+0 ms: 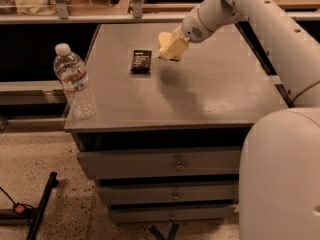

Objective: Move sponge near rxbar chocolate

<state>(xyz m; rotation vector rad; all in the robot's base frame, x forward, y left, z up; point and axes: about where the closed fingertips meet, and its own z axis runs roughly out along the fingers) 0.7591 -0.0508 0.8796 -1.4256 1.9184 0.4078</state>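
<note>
Where the grey worktop reaches its near left corner, a clear bottle with a white cap stands upright right at the edge. Below it, on the speckled floor, a black strut lies slanted, with a thin cable beside it. Further right and further back, the rxbar lies flat on the worktop in its dark wrapper, long side running away from the front edge, well apart from the bottle. Just right of it is the sponge, a pale yellow block held tilted above the surface, not touching it; its soft shadow falls on the worktop below and a little nearer the front. The sponge is close beside the rxbar's right side, with a narrow strip of bare grey showing between them. My gripper is opening around the sponge, hanging over the back middle of the worktop. Its pale fingers blend with the sponge, so I cannot tell exactly where one ends and the other begins. My white arm comes down to it from the upper right, crossing the back edge. Under the worktop, three drawers are stacked, all closed. At the far right my white base fills the lower corner and covers the drawers' right ends.
</note>
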